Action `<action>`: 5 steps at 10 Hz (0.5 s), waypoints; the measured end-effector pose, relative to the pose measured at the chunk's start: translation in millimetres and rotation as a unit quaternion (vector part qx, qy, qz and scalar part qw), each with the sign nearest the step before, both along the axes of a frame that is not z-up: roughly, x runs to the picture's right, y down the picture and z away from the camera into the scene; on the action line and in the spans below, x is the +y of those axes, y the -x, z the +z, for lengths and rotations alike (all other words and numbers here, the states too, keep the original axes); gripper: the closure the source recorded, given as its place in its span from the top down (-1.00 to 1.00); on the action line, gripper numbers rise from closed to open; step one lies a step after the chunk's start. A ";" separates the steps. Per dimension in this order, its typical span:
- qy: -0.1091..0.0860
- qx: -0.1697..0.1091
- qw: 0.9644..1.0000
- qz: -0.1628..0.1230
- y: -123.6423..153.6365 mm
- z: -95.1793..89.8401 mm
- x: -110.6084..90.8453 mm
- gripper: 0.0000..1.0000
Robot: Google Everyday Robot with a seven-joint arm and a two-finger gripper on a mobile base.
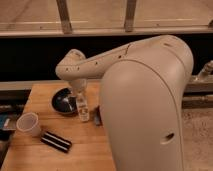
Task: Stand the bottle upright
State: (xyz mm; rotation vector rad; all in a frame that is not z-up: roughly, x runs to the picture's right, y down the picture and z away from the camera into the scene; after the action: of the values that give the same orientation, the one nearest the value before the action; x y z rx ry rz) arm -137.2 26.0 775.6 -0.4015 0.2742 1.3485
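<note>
The bottle is a slim cream-white bottle with a pale label. It stands roughly upright on the wooden table, just right of a dark bowl. My gripper hangs from the white arm straight down over the bottle's top, at or touching its cap. The cap itself is hidden by the gripper.
A dark bowl sits left of the bottle. A white cup stands near the table's left edge. A flat black ridged object lies in front. A small dark object sits right of the bottle. My white body fills the right.
</note>
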 end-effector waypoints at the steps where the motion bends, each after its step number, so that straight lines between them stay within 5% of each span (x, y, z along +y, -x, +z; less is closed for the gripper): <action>1: 0.000 -0.001 1.000 -0.001 1.2 -0.6 0.3 -1.00; 5: -0.015 0.001 1.000 -0.002 -0.2 -8.9 -4.6 -1.00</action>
State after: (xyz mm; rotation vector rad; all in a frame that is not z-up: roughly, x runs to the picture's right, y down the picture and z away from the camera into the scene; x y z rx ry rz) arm -137.1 21.4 766.6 -0.3743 0.2546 1.3478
